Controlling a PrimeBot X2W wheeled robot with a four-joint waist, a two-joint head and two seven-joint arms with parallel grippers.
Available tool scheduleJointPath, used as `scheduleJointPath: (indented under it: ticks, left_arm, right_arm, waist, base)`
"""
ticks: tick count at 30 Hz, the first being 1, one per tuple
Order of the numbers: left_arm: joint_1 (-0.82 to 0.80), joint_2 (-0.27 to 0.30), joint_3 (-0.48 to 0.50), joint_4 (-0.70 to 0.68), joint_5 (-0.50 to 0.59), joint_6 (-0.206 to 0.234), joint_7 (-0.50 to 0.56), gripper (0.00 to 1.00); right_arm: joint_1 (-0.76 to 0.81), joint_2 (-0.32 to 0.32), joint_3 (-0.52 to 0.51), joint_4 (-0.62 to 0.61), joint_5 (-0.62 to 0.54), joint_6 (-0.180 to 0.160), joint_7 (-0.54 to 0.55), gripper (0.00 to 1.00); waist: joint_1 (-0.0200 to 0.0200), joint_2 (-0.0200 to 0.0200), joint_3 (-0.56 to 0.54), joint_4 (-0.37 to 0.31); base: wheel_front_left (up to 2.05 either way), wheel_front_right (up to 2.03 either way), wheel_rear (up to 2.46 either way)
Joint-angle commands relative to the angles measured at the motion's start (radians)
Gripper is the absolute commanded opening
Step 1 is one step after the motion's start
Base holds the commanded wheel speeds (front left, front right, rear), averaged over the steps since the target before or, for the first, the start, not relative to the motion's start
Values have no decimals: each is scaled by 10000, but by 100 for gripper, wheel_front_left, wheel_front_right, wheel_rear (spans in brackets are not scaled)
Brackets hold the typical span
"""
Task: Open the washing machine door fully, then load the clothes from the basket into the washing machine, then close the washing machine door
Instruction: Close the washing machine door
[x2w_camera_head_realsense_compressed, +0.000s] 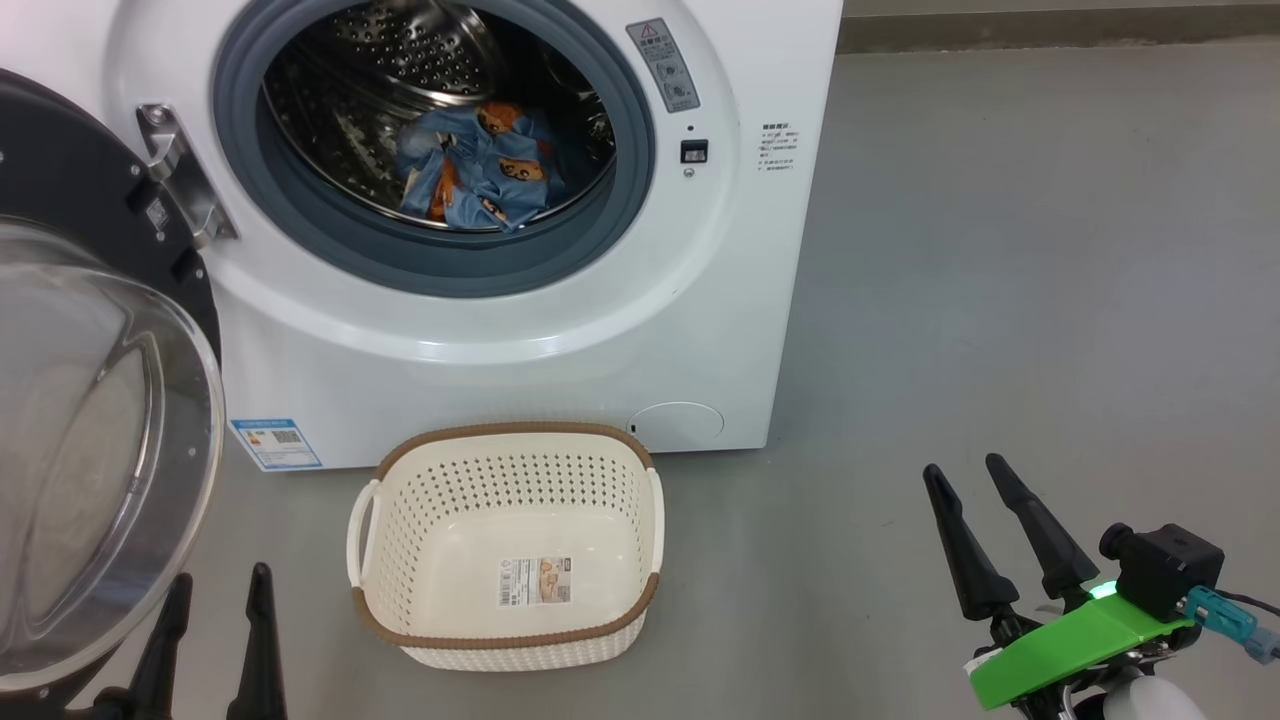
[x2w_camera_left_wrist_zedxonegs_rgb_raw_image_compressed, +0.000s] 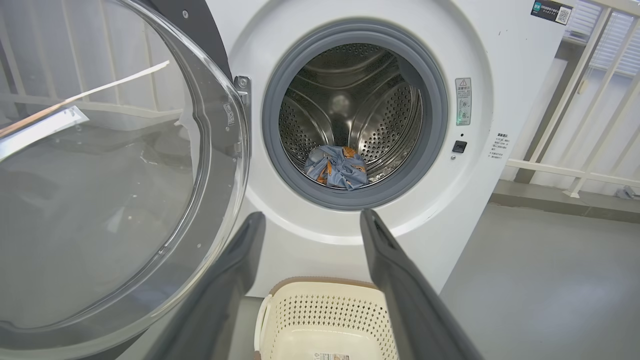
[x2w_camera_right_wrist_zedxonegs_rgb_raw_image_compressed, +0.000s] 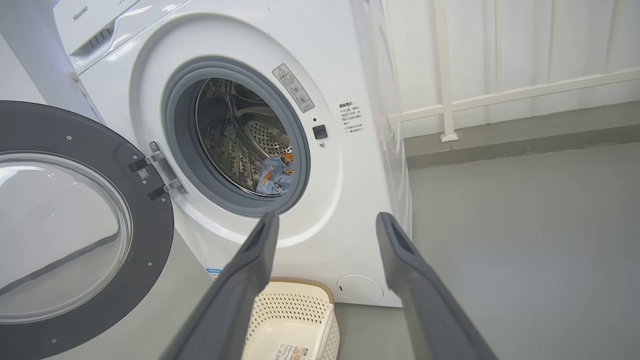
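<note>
The washing machine (x2w_camera_head_realsense_compressed: 520, 330) stands with its door (x2w_camera_head_realsense_compressed: 90, 420) swung wide to the left, glass bowl facing me. The clothes (x2w_camera_head_realsense_compressed: 480, 170), light blue with orange bears, lie bunched in the steel drum; they also show in the drum as clothes (x2w_camera_left_wrist_zedxonegs_rgb_raw_image_compressed: 336, 167) and clothes (x2w_camera_right_wrist_zedxonegs_rgb_raw_image_compressed: 276, 174). The basket (x2w_camera_head_realsense_compressed: 385, 545) sits on the floor before the machine with just a paper label on its bottom. My left gripper (x2w_camera_head_realsense_compressed: 218, 590) is open at the lower left, beside the door's glass. My right gripper (x2w_camera_head_realsense_compressed: 965, 478) is open at the lower right, well clear of the basket.
Grey floor (x2w_camera_head_realsense_compressed: 1000, 250) stretches to the right of the machine. A white railing (x2w_camera_right_wrist_zedxonegs_rgb_raw_image_compressed: 500, 90) runs along the wall behind it. The door's hinge (x2w_camera_head_realsense_compressed: 185, 175) sticks out at the left of the drum opening.
</note>
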Motion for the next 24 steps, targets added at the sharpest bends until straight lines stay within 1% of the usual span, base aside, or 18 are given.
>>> scheduleJointPath:
  ticks: [1, 24]
  left_arm:
    - [-391, 131, 374, -199, 121, -72, -51, 100]
    - [-419, 98, 405, -124, 141, -46, -51, 100]
  right_arm:
    - [-165, -136, 206, -207, 55, 16, -48, 100]
    - [-132, -131, 183, -200, 43, 16, -48, 100]
  waist:
    - [0, -1, -2, 8]
    - [0, -1, -33, 162]
  base:
    - [0, 0, 0]
    - [0, 0, 0]
